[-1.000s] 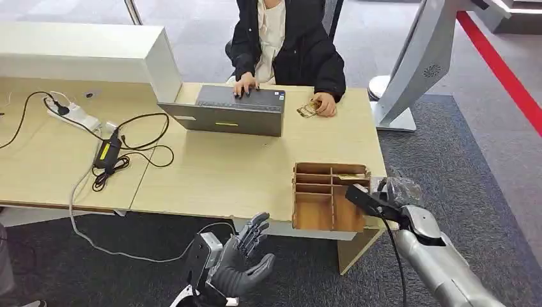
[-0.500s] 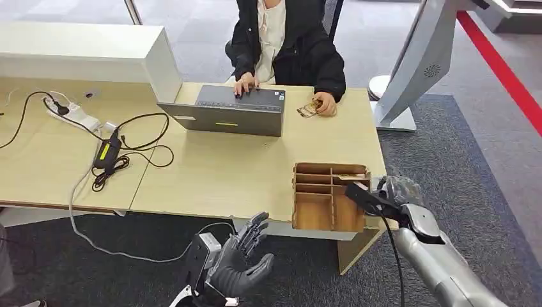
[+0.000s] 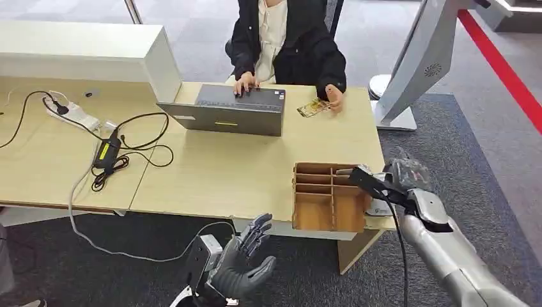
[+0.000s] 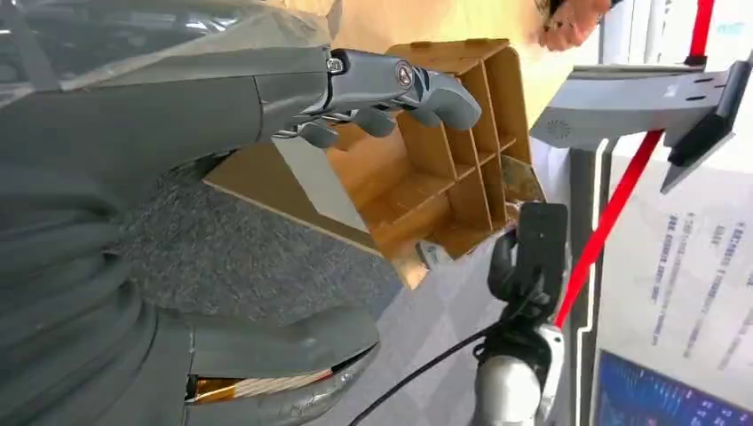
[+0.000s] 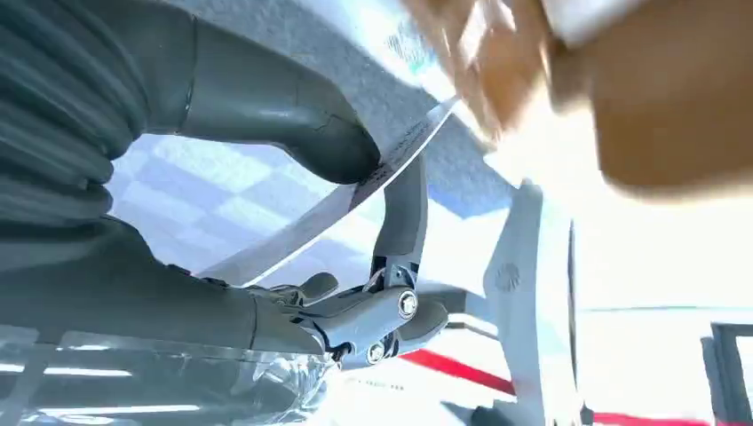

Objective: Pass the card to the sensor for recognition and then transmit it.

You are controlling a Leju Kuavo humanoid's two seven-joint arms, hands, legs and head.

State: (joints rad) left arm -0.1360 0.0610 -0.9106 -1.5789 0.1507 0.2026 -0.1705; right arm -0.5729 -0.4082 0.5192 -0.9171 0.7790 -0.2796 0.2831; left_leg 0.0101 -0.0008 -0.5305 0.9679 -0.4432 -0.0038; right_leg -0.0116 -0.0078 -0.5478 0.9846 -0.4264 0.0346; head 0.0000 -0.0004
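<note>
Person point(image 3: 287, 45): head cut off by the head view's top edge.
Organizer point(image 5: 622, 89): a brown smear in the right wrist view, compartments unreadable.
Card point(image 5: 355, 200): thumb covers part of it, print too small to read.
Right hand point(image 3: 404, 176): fingers unclear in the head view, wrist camera partly in front.
Left hand point(image 3: 246, 259): wrist runs off the bottom edge.

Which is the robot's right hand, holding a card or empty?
Holding a card: in the right wrist view the thumb and a finger pinch a thin white card. The right hand is beside the wooden organiser.
</note>
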